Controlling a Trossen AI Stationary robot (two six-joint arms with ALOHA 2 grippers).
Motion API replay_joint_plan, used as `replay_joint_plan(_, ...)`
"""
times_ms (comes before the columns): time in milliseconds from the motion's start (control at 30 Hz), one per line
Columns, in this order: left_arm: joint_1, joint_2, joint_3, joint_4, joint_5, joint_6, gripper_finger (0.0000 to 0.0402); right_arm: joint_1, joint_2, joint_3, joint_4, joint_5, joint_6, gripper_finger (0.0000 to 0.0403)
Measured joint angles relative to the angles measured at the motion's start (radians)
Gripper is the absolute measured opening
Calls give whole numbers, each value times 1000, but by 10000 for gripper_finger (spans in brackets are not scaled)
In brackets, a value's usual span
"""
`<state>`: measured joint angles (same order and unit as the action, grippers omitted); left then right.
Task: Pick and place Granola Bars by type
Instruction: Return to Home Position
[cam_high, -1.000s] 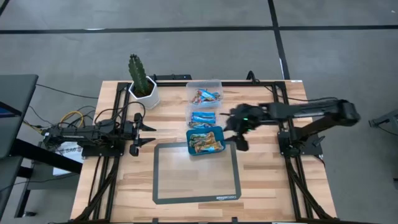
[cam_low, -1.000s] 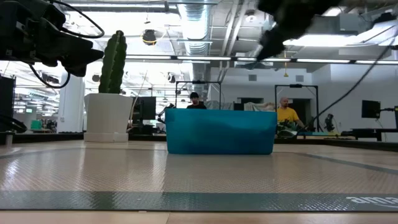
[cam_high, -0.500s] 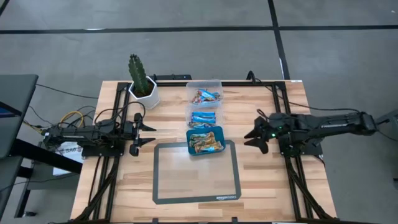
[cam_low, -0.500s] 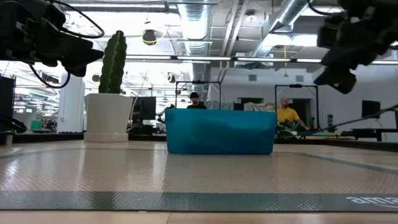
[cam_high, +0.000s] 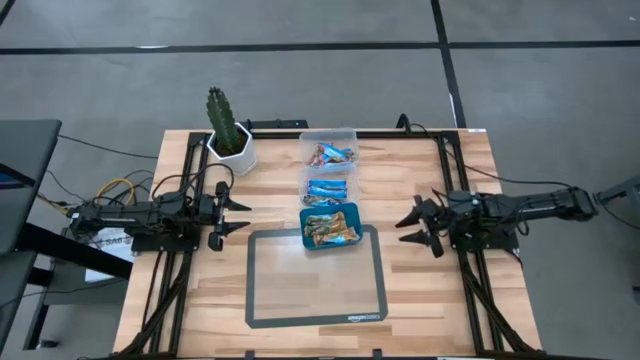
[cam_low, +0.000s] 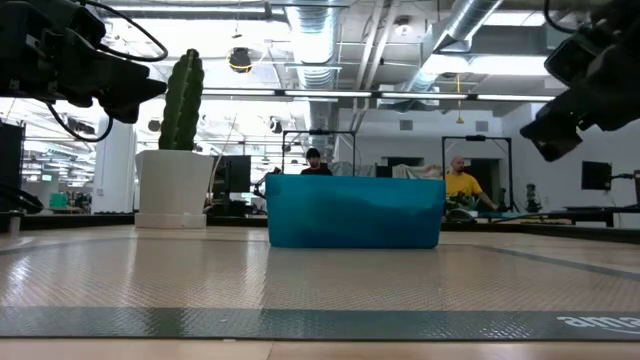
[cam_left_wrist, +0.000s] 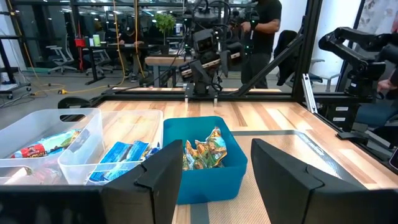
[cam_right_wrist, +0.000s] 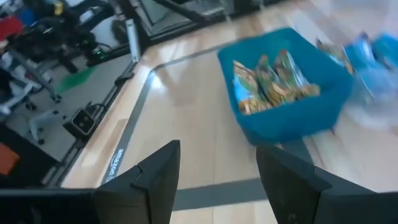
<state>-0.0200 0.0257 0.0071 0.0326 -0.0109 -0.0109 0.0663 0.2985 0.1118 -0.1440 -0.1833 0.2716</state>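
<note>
Right gripper (cam_high: 403, 231), jaws apart, beside amazon-printed mat (cam_high: 315, 300).

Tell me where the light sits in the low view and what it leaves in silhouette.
Low view: bright ceiling lights behind the scene leave the left arm and right arm as dark silhouettes; the cactus and teal bin are evenly lit. High view: soft light, faint shadows on the table.

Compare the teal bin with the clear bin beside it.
The teal bin is opaque; the clear bin is see-through. The teal bin holds tan bars, the clear bin blue bars. The teal bin overlaps the mat; the clear bin sits on the bare table. Both are open-topped.
</note>
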Motion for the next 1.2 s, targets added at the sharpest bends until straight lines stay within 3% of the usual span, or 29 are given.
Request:
replay_joint_plan(367, 0, 0, 0, 0, 0, 0, 183, 33, -5, -104, 253, 1, -110, 204)
replay_joint_plan(833, 0, 0, 0, 0, 0, 0, 183, -16, -5, -105, 184, 28, -271, 203)
replay_joint_plan(1200, 0, 0, 0, 0, 0, 0, 183, -50, -5, -105, 179, 53, -131, 203)
